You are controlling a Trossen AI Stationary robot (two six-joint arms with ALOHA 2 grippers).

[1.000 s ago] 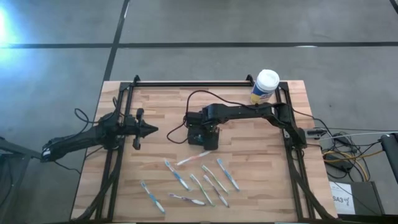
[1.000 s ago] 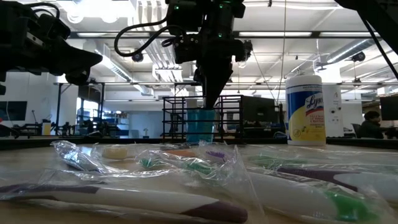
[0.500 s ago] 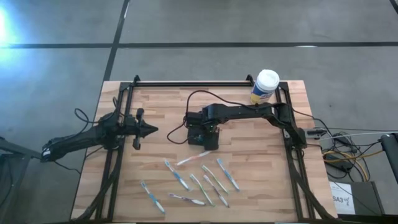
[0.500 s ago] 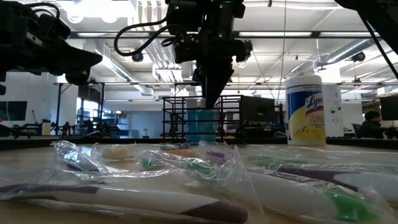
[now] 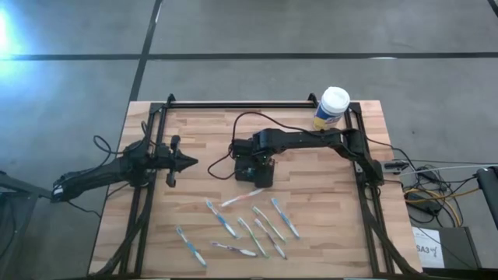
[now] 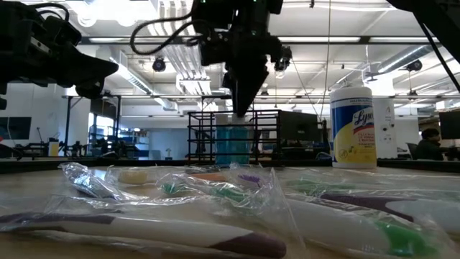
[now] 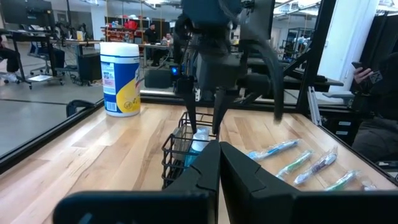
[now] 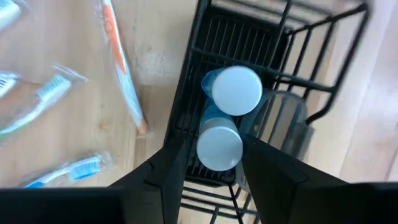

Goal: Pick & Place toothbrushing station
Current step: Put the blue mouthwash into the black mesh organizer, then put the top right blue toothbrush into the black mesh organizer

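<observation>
The black mesh holder box (image 5: pixel 255 173) stands upright on the wooden table near its middle. It also shows in the left wrist view (image 7: pixel 177 149) and the right wrist view (image 8: pixel 249 46). Two pale blue round-capped tubes (image 8: pixel 235 90) stand inside it. My right gripper (image 8: pixel 217 165) is open and points down just above the box, its fingers on either side of the nearer cap (image 8: pixel 219 148). My left gripper (image 5: pixel 187 162) is shut and empty over the table's left part, pointing toward the box. My right gripper's fingers (image 8: pixel 171 168) come from above and stand on either side of the nearer tube's cap. I cannot tell whether they touch it.
Several wrapped toothbrushes (image 5: pixel 249 224) lie on the near half of the table, in front of the box. A white-lidded, yellow-labelled canister (image 5: pixel 332 107) stands at the far right corner. Black frame rails (image 5: pixel 148 194) run along both sides of the table.
My right gripper has gone up a little above the holder box. The box and the tubes stand where they were.
</observation>
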